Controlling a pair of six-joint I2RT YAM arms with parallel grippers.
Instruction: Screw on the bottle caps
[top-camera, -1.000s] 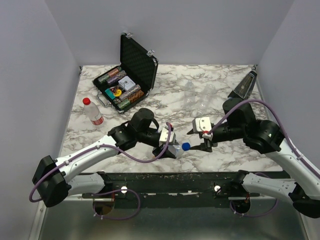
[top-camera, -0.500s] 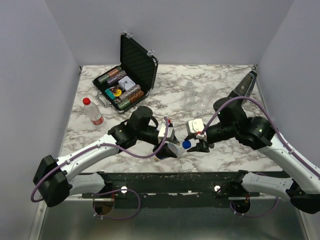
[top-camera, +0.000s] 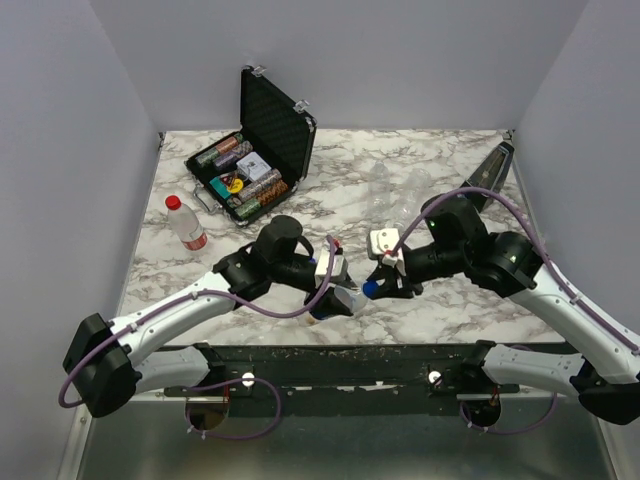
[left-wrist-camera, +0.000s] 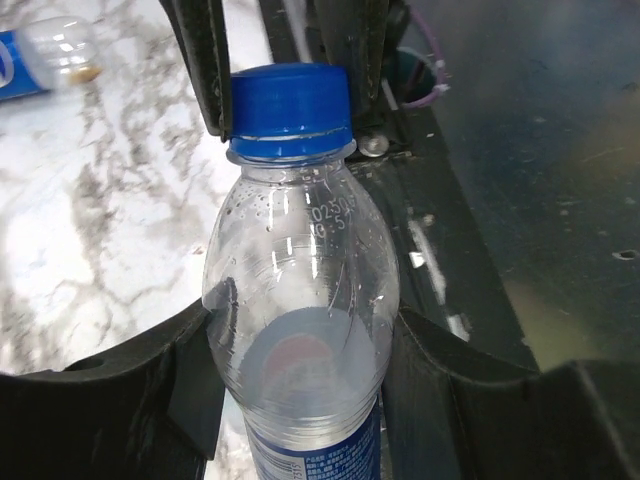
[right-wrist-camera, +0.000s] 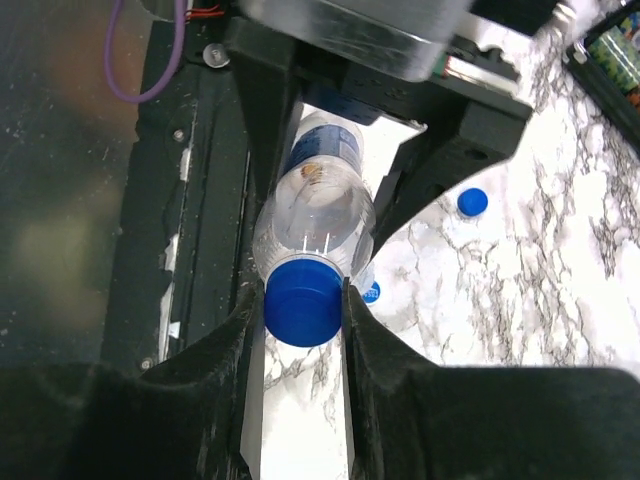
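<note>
My left gripper (top-camera: 336, 296) is shut on the body of a clear bottle (left-wrist-camera: 300, 290) with a blue label, held tilted over the table's near edge. A blue cap (left-wrist-camera: 290, 100) sits on the bottle's neck. My right gripper (right-wrist-camera: 303, 302) is shut on that blue cap (right-wrist-camera: 303, 300), one finger pressed against each side. Seen from above, the cap (top-camera: 369, 289) shows between the two grippers. The left fingers (left-wrist-camera: 190, 385) hug the bottle's upper half. A loose blue cap (right-wrist-camera: 472, 202) lies on the marble, and another blue cap (right-wrist-camera: 372, 292) peeks out beside the bottle.
A bottle with a red cap (top-camera: 186, 223) stands at the left. An open black case of poker chips (top-camera: 250, 170) sits at the back left. Clear empty bottles (top-camera: 395, 190) lie at the back middle, and a black object (top-camera: 488, 170) leans at the back right.
My right gripper has moved left to the bottle's blue cap and closed on it. The left gripper has kept hold of the bottle, shifting only slightly.
</note>
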